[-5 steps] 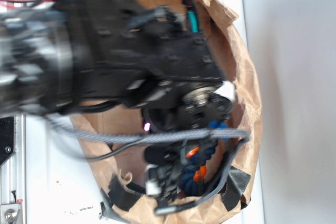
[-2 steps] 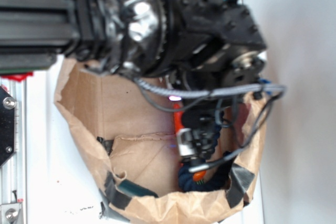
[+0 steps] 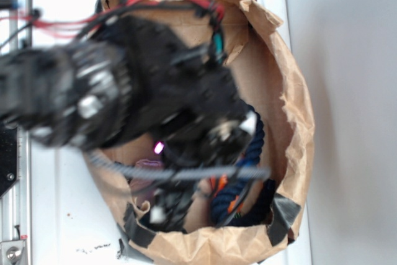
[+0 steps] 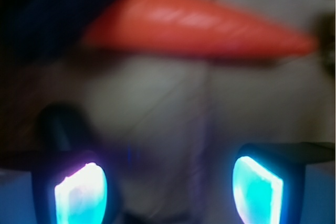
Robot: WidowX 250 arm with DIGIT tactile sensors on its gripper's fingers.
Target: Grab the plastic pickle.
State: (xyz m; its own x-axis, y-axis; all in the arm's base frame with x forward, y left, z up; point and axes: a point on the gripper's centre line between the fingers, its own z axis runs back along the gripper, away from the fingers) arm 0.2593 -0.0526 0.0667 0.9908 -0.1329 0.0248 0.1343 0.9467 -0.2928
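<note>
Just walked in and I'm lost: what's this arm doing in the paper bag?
The robot arm is reaching into a brown paper bag that holds a navy rope and an orange carrot. It is after a plastic pickle, whose dark end shows in the wrist view by the left fingertip. The gripper is open and empty, with the carrot lying just ahead of its fingers on the bag floor. Nothing is grasped yet.

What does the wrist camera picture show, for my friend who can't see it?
A blurry orange toy carrot lies across the top of the picture, its point to the right, on pale brown paper. Below it, the robot hand is open and empty, its two fingertips glowing blue-green. The dark pickle shows, blurred, by the left fingertip.
</note>
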